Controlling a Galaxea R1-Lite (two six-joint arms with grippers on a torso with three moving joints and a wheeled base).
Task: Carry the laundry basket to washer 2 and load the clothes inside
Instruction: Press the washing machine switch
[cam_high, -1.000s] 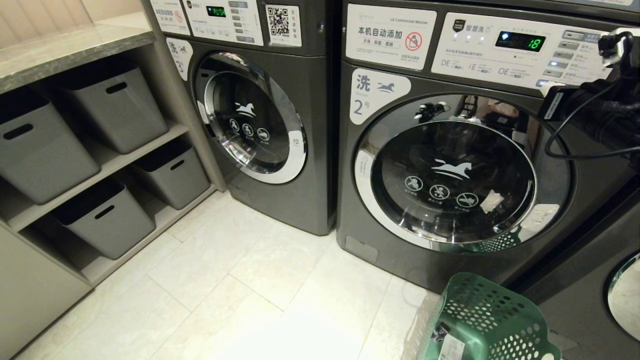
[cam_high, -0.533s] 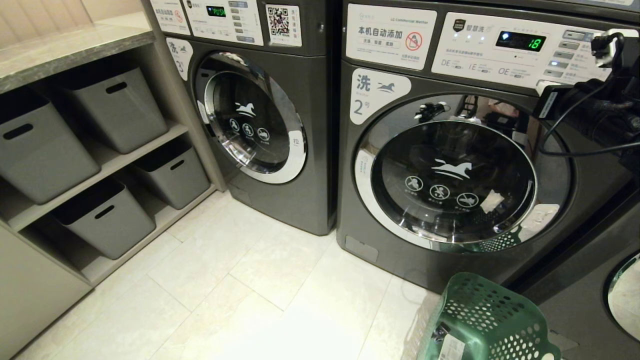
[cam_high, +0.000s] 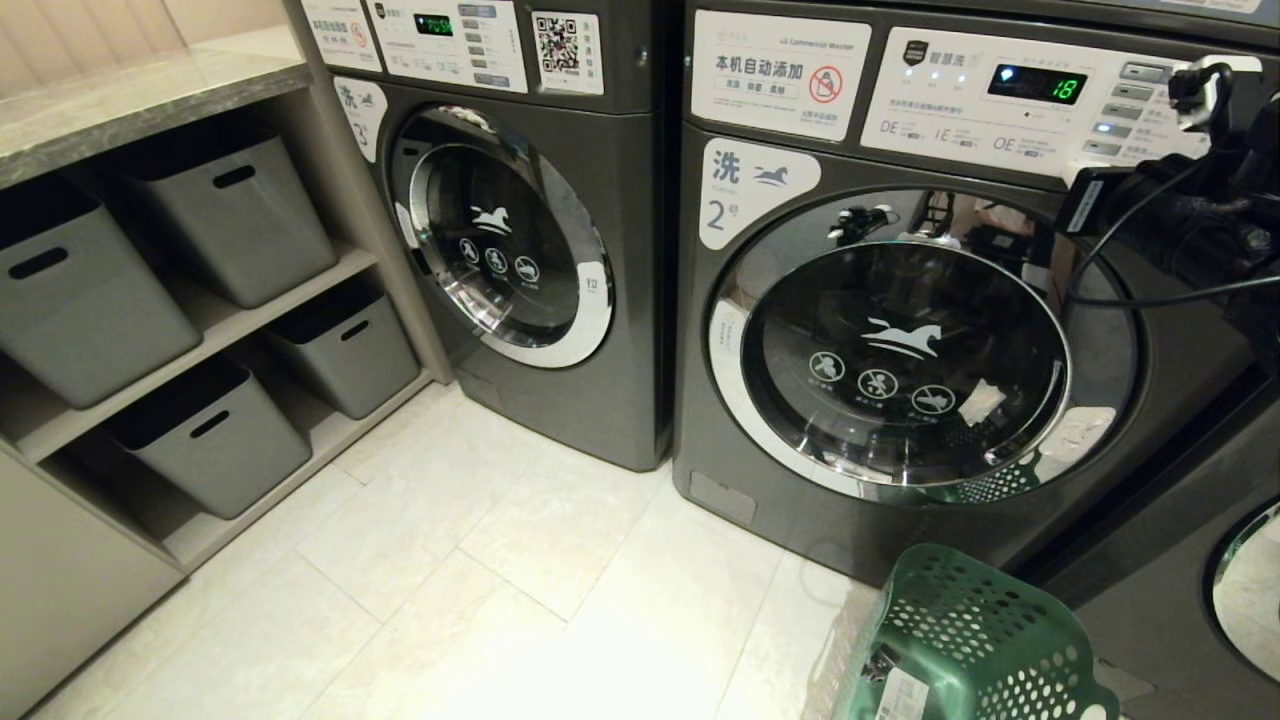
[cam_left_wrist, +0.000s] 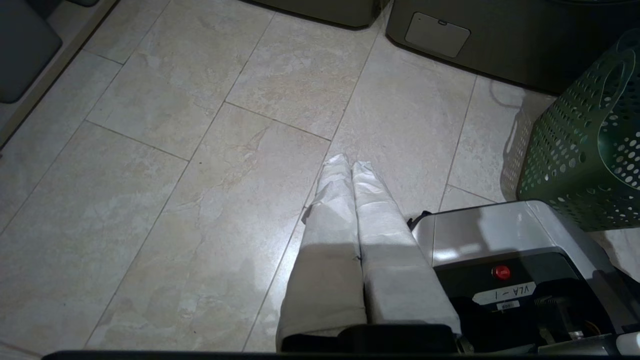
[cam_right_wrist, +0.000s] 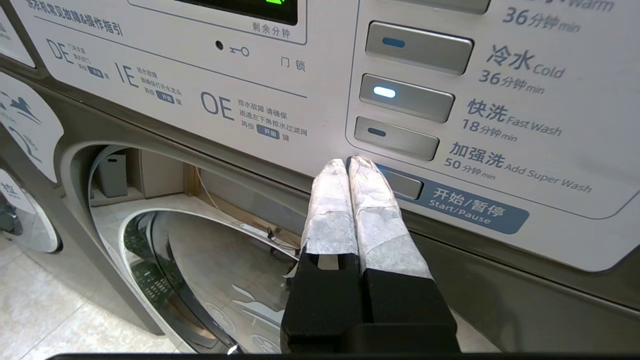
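Head view shows washer 2 (cam_high: 900, 330) with its door closed. Beside it on the floor, at its lower right, stands the basket (cam_high: 970, 640): light, stiff plastic, likely best lifted by its cut-out handles. No clothes show. Right gripper (cam_right_wrist: 350, 162), fingers pressed together and empty, sits at the start button (cam_right_wrist: 405, 186). Left gripper (cam_left_wrist: 350, 161), clenched, hangs over the floor.
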